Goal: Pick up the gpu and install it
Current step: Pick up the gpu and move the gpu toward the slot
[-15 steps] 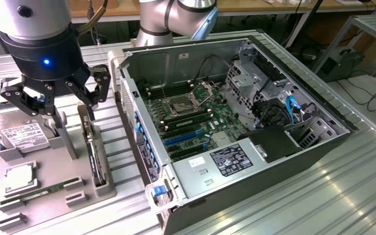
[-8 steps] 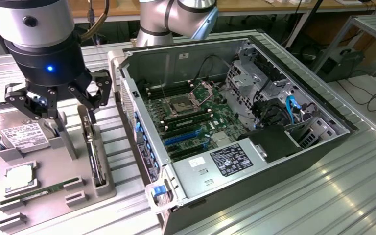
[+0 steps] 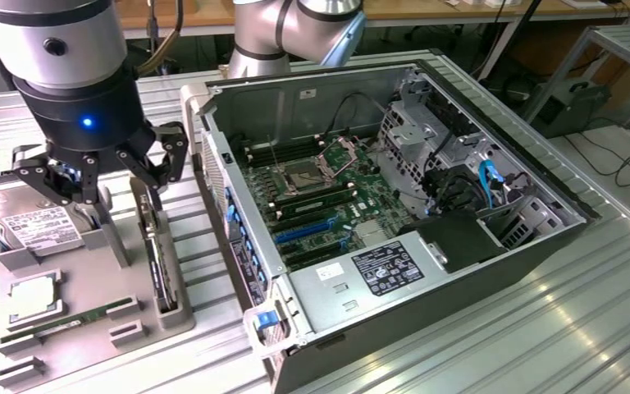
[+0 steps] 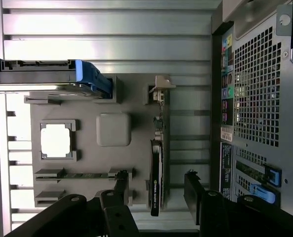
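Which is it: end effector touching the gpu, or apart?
Apart. Wrist view shows the gpu between the fingers of the open end effector, with clear gaps on both sides.

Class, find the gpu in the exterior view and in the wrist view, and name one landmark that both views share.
Exterior view: the gpu stands on edge in the grey holder, at the side nearest the computer case.
Wrist view: the gpu is seen edge-on, between the holder's square pad and the computer case.
Shared landmark: the silver processor chip lying in the holder.
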